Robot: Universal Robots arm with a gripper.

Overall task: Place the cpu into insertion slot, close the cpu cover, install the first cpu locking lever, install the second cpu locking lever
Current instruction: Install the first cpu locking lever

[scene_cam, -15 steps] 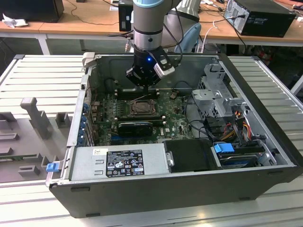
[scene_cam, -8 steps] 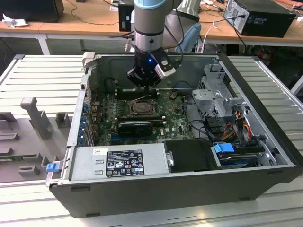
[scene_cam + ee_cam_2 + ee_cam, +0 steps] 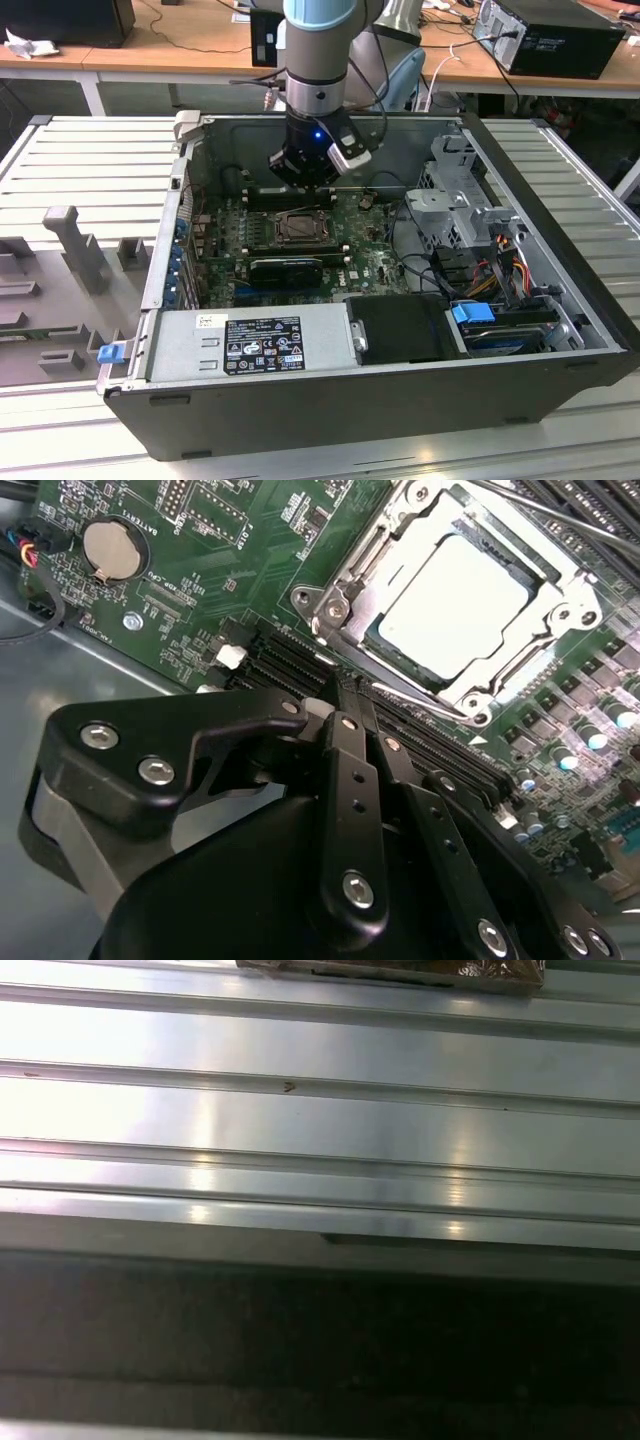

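The cpu (image 3: 455,605) lies flat in the insertion slot (image 3: 300,228) on the green board, its pale metal top showing. The silver cpu cover (image 3: 355,570) is down around it, framing the chip through its window. A thin locking lever (image 3: 425,695) runs along the socket's near side, and another lever (image 3: 560,520) crosses the far side. My gripper (image 3: 345,685) hangs just beside the socket, its two black fingers (image 3: 350,770) pressed together, tips next to the near lever's end, holding nothing. In the exterior view the gripper (image 3: 305,185) sits low inside the case, just behind the socket.
Black memory slots (image 3: 285,660) lie between my fingers and the socket. A coin battery (image 3: 108,548) sits on the board. The power supply (image 3: 250,345) and drive cage (image 3: 470,210) crowd the case. Grey fixtures (image 3: 75,245) stand on the ribbed table (image 3: 320,1110).
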